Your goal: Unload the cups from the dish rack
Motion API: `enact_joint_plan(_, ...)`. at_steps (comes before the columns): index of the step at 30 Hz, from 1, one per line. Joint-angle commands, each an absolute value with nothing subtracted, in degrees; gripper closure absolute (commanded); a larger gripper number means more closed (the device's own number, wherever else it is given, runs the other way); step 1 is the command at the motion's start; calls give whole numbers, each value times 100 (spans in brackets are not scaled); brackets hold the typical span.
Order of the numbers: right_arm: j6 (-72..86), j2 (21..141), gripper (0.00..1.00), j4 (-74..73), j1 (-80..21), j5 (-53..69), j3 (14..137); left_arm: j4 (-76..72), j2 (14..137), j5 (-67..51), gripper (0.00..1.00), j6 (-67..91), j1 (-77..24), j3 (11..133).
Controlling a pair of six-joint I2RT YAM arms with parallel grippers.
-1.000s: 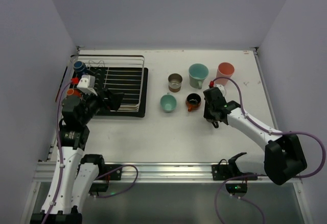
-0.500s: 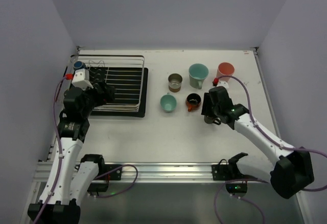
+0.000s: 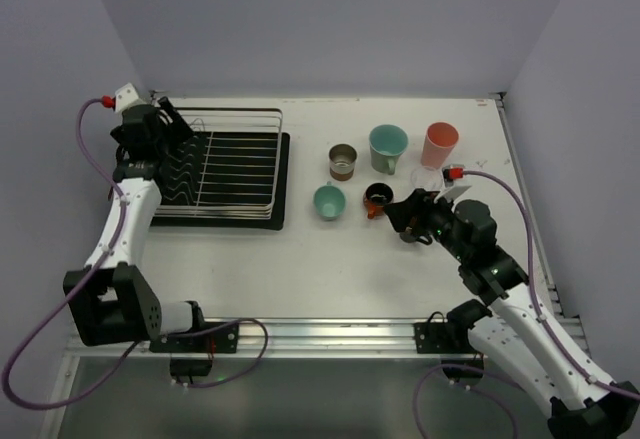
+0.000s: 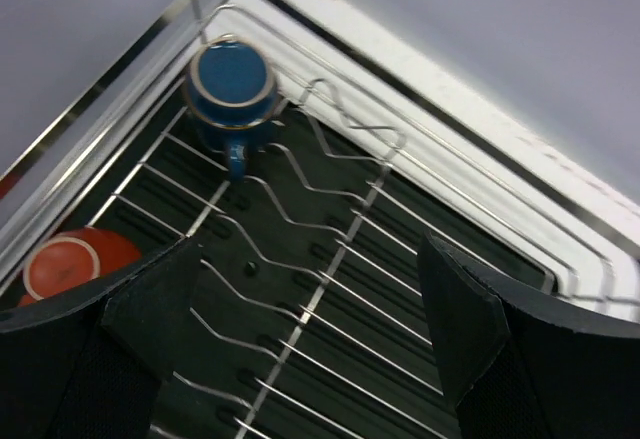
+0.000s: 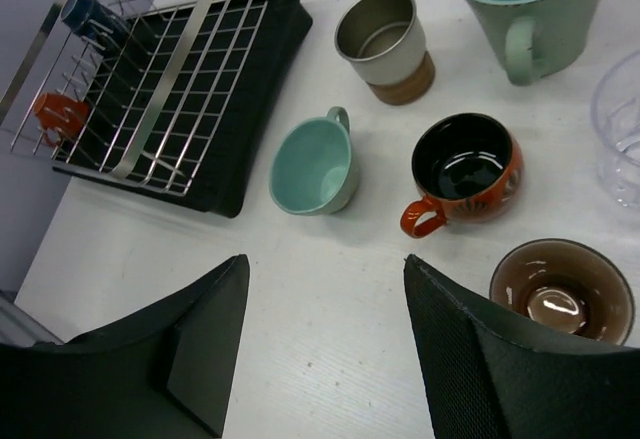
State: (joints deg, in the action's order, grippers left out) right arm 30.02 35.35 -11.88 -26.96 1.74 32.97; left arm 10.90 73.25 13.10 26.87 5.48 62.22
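Observation:
The dish rack (image 3: 235,164) is silver wire over a black tray at the far left. A blue mug (image 4: 232,84) sits upside down in its far corner and an orange cup (image 4: 68,263) by its left rim. Both also show in the right wrist view, the blue mug (image 5: 85,14) and the orange cup (image 5: 55,114). My left gripper (image 4: 310,344) is open and empty above the rack's wires, short of the blue mug. My right gripper (image 5: 325,344) is open and empty over bare table. A small teal cup (image 5: 315,169), an orange-and-black mug (image 5: 465,169) and a brown cup (image 5: 560,294) stand just beyond it.
A metallic cup (image 3: 343,161), a large teal mug (image 3: 388,147), a pink tumbler (image 3: 440,143) and a clear glass (image 5: 622,129) stand on the white table (image 3: 300,269) right of the rack. Grey walls close in the left, back and right.
My left arm has swung back to the rack's far left corner. My right arm has drawn back and up from the brown cup, which stands on the table.

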Motion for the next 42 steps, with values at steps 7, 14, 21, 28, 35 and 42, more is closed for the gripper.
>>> enact_joint_plan(7, 3102, 3603, 35, -334, -2716, 1168, 2857, -95, 8884, 1740, 5, 2136, 1291, 6759)
enact_joint_plan(14, 3120, 3692, 35, -62, -2725, 1388, 2716, -369, 9614, 1363, 6, 2013, 1494, 7048)
enact_joint_plan(21, 3111, 3709, 35, 87, -2742, 1590, 2681, -475, 10282, 1152, 7, 2004, 1582, 7540)
enact_joint_plan(28, 3094, 3674, 36, 202, -2768, 1705, 2689, -519, 10634, 984, 11, 2074, 1635, 7840)
enact_joint_plan(35, 3094, 3700, 36, 158, -2768, 1749, 2716, -615, 10784, 1020, 32, 2092, 1635, 7866)
enact_joint_plan(42, 3164, 3674, 36, 79, -2769, 1802, 2856, -765, 10486, 932, 57, 2188, 1635, 7541)
